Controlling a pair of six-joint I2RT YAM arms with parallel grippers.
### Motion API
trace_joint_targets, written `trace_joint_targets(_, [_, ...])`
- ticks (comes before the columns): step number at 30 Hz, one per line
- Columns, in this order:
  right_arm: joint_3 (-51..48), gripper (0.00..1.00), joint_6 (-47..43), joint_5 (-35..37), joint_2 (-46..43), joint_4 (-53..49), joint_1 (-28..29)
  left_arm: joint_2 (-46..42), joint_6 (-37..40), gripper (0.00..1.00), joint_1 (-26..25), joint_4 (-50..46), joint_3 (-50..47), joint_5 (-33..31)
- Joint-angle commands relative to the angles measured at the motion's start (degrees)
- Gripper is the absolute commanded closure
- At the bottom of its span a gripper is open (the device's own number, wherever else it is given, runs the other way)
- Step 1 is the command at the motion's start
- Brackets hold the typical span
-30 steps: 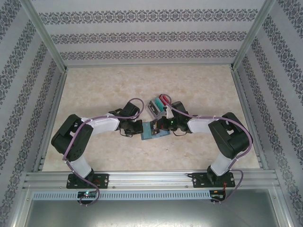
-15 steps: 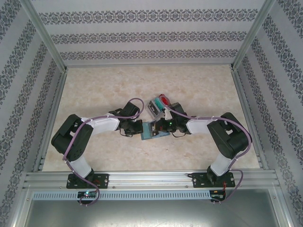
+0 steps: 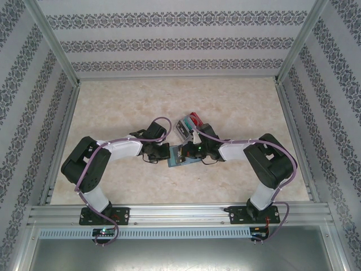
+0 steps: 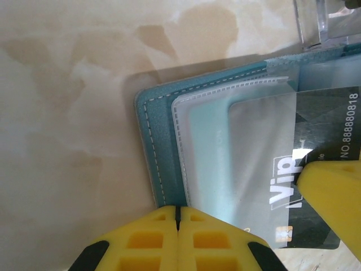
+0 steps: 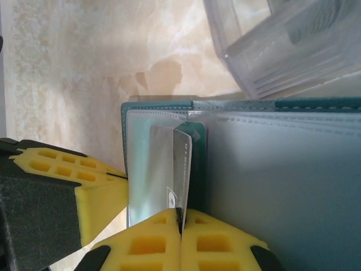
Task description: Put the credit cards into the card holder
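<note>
Teal wallet (image 3: pixel 177 160) lies open on the marbled table (image 3: pixel 124 101), midway between the 2 arms. The right gripper (image 5: pixel 180 220) has its yellow jaws pinched tight on 1 dark card (image 4: pixel 318 130), printed with "Vip" and a number in white. The card's leading part sits under a frosted pocket (image 4: pixel 237 113) on the wallet's inner face. The rest sticks out bare toward the right gripper. In the right wrist view the card shows as a narrow grey strip, running from the jaws into the pocket. The left gripper (image 4: pixel 177 217) is closed too, jaws pressed together with its tips at the wallet's near edge. Whether it clamps that edge or only touches it cannot be told. Just beyond the wallet stands a clear plastic box (image 5: pixel 282 45), touching or nearly touching the wallet's far edge. From above, a red card (image 3: pixel 196 118) shows inside it.
</note>
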Motion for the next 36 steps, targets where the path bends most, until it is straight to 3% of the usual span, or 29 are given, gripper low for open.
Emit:
trace_joint_targets(1, [0.41, 0.91, -0.48, 3.75, 0.87, -4.76, 0.89, 0.24, 0.59, 0.94, -0.54, -0.84, 0.88, -0.57])
trace_joint_targets(2, [-0.19, 0.84, -0.64, 4.5, -0.52, -5.27, 0.7, 0.24, 0.7, 0.94, -0.54, -0.89, 0.94, -0.57])
trace_joint_targets(12, [1.62, 0.73, -4.44, 5.39, -2.86, -12.65, -1.48, 0.59, 0.89, 0.94, -0.54, -0.24, 1.08, 0.07])
trace_joint_targets(30, [5.84, 0.67, -0.95, 4.37, 0.8, -12.51, 1.84, 0.6, 0.67, 0.94, -0.54, 0.22, 0.9, 0.58])
trace_joint_targets(36, [7.73, 0.55, -5.31, 13.15, -2.95, -23.77, 1.21, 0.42, 0.76, 0.94, -0.54, -0.22, 1.04, 0.41])
